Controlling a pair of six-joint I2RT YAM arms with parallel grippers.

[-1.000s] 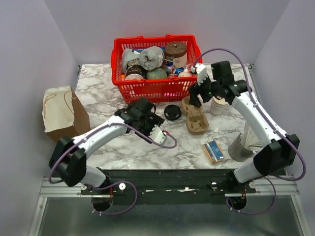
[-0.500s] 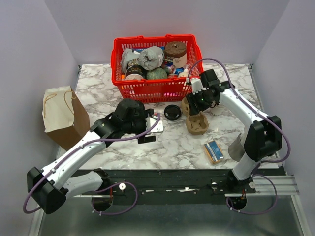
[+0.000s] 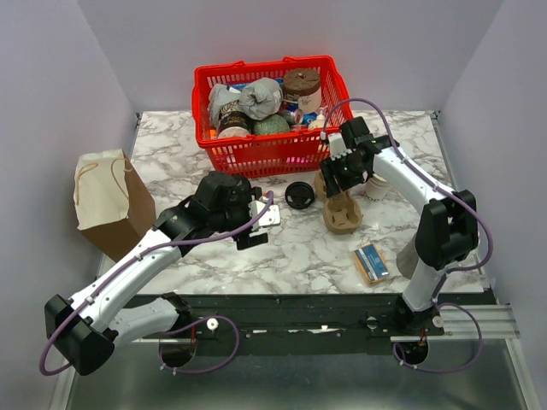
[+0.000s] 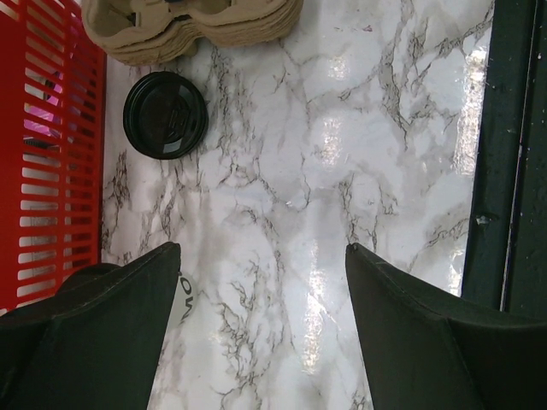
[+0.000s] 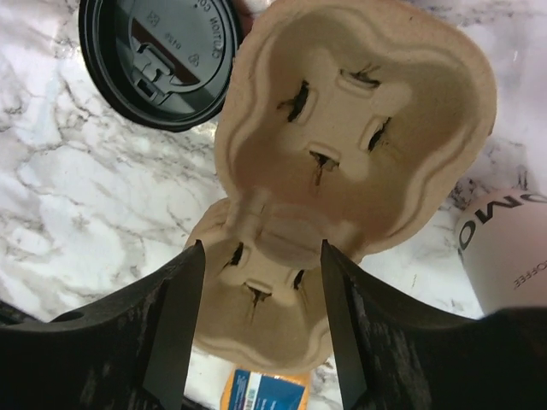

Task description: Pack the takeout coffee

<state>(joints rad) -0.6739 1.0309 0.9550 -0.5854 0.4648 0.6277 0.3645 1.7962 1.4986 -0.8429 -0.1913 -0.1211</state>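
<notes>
The takeout coffee is mostly hidden. In the left wrist view only a sliver of white cup with dark print (image 4: pixel 185 295) and a dark rounded edge show, right against my left finger (image 4: pixel 102 333). In the top view my left arm covers it. My left gripper (image 4: pixel 263 248) (image 3: pixel 256 218) is open over bare marble, nothing between the jaws. My right gripper (image 5: pixel 261 243) (image 3: pixel 336 175) is open, hovering over a stack of brown pulp cup carriers (image 5: pixel 359 128) (image 3: pixel 342 213), its fingers on either side of one cup well.
A loose black lid (image 3: pixel 299 195) (image 5: pixel 158 60) (image 4: pixel 165 115) lies left of the carriers. A stack of lidless cups (image 3: pixel 376 184) (image 5: pixel 504 248) stands to their right. A red basket (image 3: pixel 265 152) of groceries is behind. A brown paper bag (image 3: pixel 107 201) stands far left. A blue-orange box (image 3: pixel 370 263) lies front right.
My right gripper has come down over the carriers. My left arm has swung its elbow out, and its gripper has risen, still open.
</notes>
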